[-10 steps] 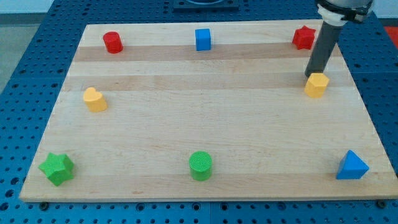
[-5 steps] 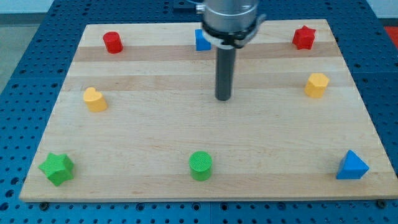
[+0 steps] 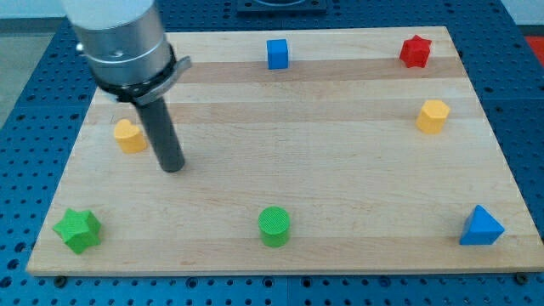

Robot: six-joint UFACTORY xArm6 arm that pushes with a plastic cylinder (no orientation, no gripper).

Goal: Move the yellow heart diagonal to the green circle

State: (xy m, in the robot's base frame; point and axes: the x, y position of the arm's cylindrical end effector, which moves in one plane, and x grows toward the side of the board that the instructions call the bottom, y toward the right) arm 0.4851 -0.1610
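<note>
The yellow heart [image 3: 129, 135] lies at the view's left on the wooden board [image 3: 340, 170]. The green circle [image 3: 274, 226] stands near the board's bottom edge at the middle. My tip [image 3: 172, 167] rests on the board just right of and slightly below the yellow heart, with a small gap between them. It is well up and left of the green circle. The arm's grey body hides the board's top left corner.
A green star [image 3: 78, 230] sits at the bottom left. A blue triangle [image 3: 481, 226] sits at the bottom right. A yellow hexagon [image 3: 433, 116] is at the right, a red star [image 3: 415, 51] at the top right, a blue cube [image 3: 277, 53] at top centre.
My tip has swept from the yellow hexagon at the right, across the board's middle, to just right of the yellow heart. The arm now hides the red block at the top left. No block has moved.
</note>
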